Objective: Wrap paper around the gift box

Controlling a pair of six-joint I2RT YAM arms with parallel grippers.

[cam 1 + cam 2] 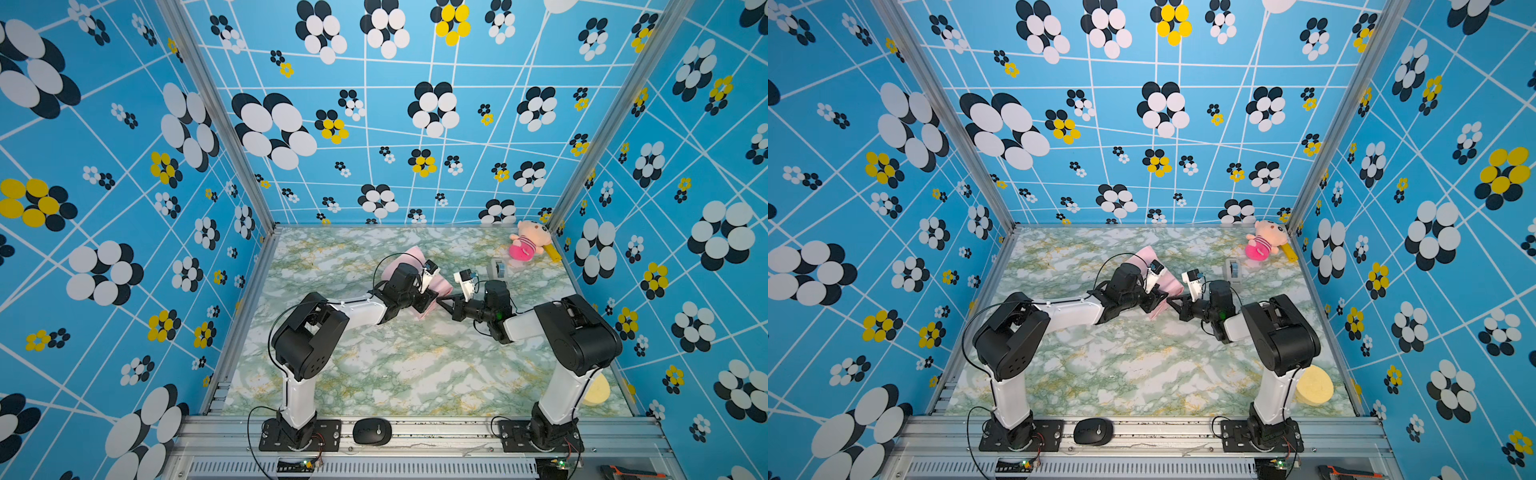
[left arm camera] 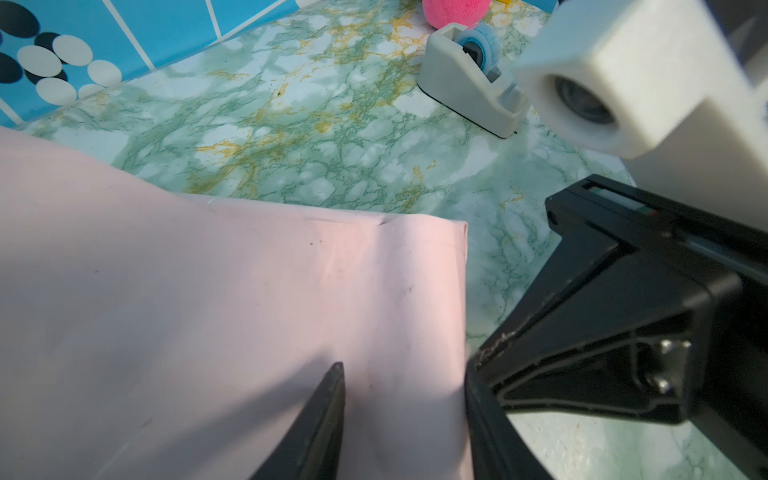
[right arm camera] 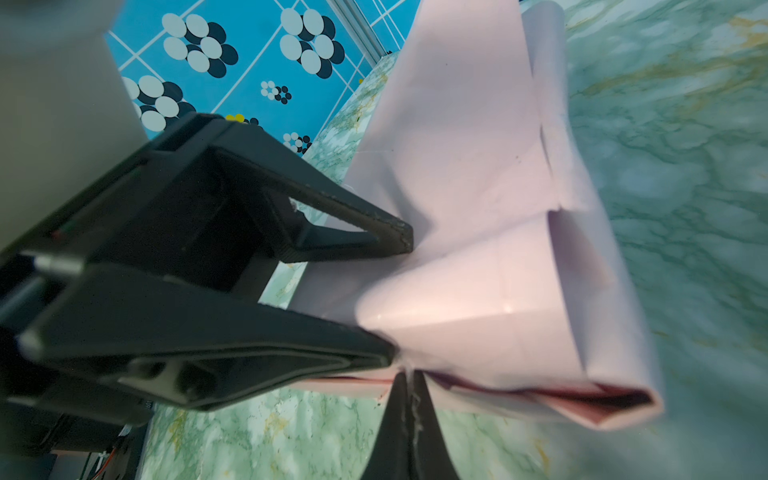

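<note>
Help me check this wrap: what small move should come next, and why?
Probably open the right pincer. The left one's jaws stand apart on either side of a raised fold, both tips touching it, while the right pincer is shut at the paper's edge. The box is hidden, so how it lies can't be told.

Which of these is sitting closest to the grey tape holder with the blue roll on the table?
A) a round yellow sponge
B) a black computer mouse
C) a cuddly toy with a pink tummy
C: in both top views the peach-headed, pink-bodied plush toy lies just behind the grey plastic tape dispenser, in the table's far right corner.
</note>
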